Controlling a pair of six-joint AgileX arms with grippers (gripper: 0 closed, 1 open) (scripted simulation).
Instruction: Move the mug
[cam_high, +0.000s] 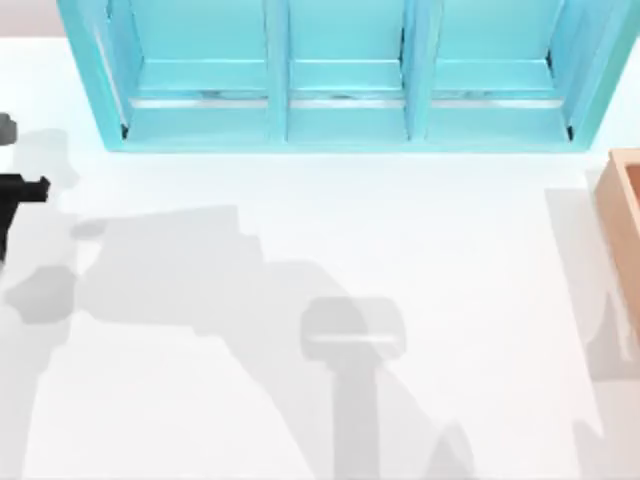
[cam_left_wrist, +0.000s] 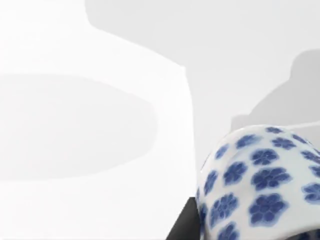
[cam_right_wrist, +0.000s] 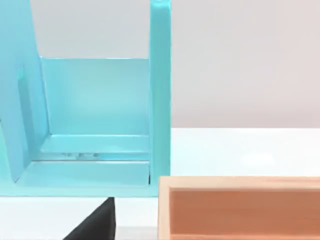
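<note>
Left hand (cam_high: 20, 190) sits at the surface's (cam_high: 400, 250) far left edge, grip state unclear; the mug (cam_left_wrist: 260, 185), white with blue flowers, looms close beside it

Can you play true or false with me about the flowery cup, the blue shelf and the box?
1. The mug has blue flowers on white. True.
2. The shelf is red. False: it is light blue.
3. The shelf has three compartments side by side in the top view. True.
4. The wooden box sits at the table's left edge. False: it is at the right edge.
5. The mug is inside the shelf. False: it is close under the left wrist camera.
</note>
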